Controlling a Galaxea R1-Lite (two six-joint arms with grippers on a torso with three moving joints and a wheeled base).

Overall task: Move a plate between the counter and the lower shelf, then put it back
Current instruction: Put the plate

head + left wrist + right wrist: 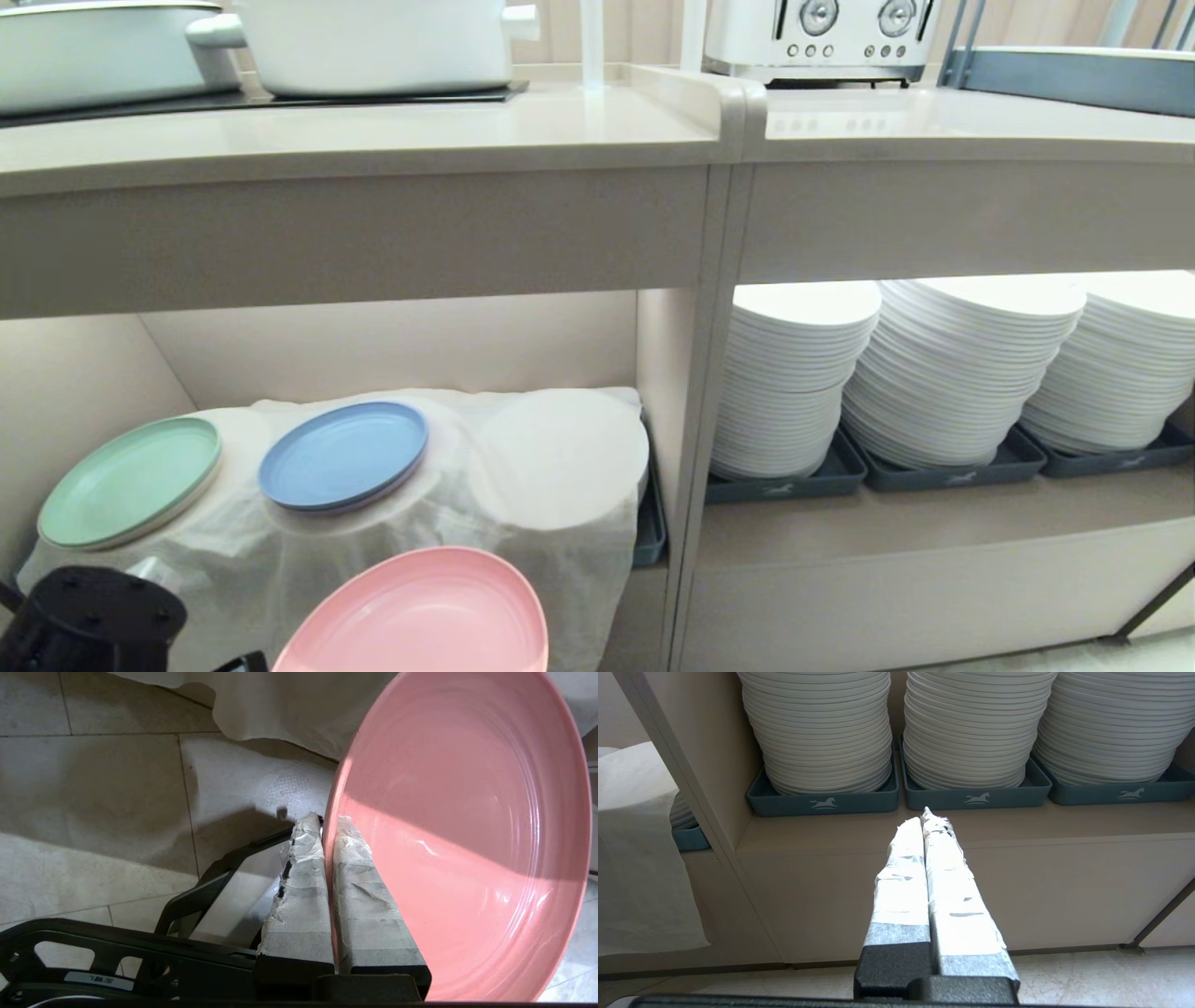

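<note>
The pink plate (420, 616) hangs in the air in front of the lower shelf (560, 457), low in the head view. My left gripper (327, 823) is shut on the plate's (467, 835) rim, one taped finger on each side, with floor tiles below. Only the black wrist of the left arm (89, 621) shows in the head view. The lower shelf is draped with a white cloth (448, 504). The beige counter (373, 131) runs above it. My right gripper (927, 819) is shut on nothing, parked before the compartment of stacked white plates.
A mint-green plate (131, 481) and a blue plate (344, 455) lie on the cloth. White pots (373, 42) stand on the counter's cooktop, a toaster (822, 37) further right. Stacks of white plates (952, 364) in dark trays (822, 802) fill the right compartment.
</note>
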